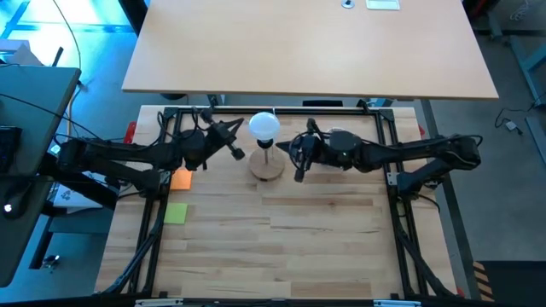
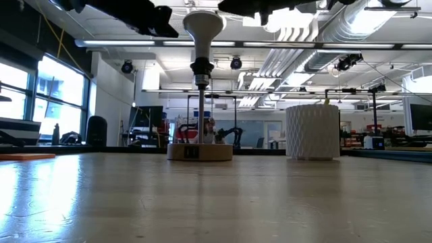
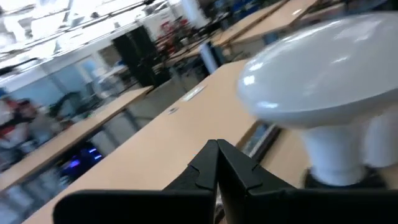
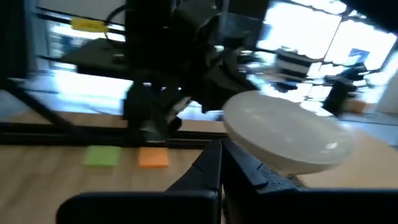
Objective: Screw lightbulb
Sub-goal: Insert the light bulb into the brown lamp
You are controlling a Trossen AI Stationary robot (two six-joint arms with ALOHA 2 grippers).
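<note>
High view: white matte round lightbulb (image 1: 264, 126) sits in the black socket on the wooden-disc stand (image 1: 267, 165). Left tool (image 1: 236, 153) and right tool (image 1: 299, 174) flank it, both fully closed, empty. Open one, grip the globe squarely, twist gently.

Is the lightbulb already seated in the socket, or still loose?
Seated: the lightbulb stands upright atop the black socket of the wooden-based stand, with neither gripper holding it. How tightly it's screwed, cannot tell.

In the low view both dark arms run off the top edge. The white matte lightbulb (image 3: 323, 93) is cut by the left wrist view's edge. Behind the white latticed cup (image 2: 312, 131), the room's far benches are too small to make out.
</note>
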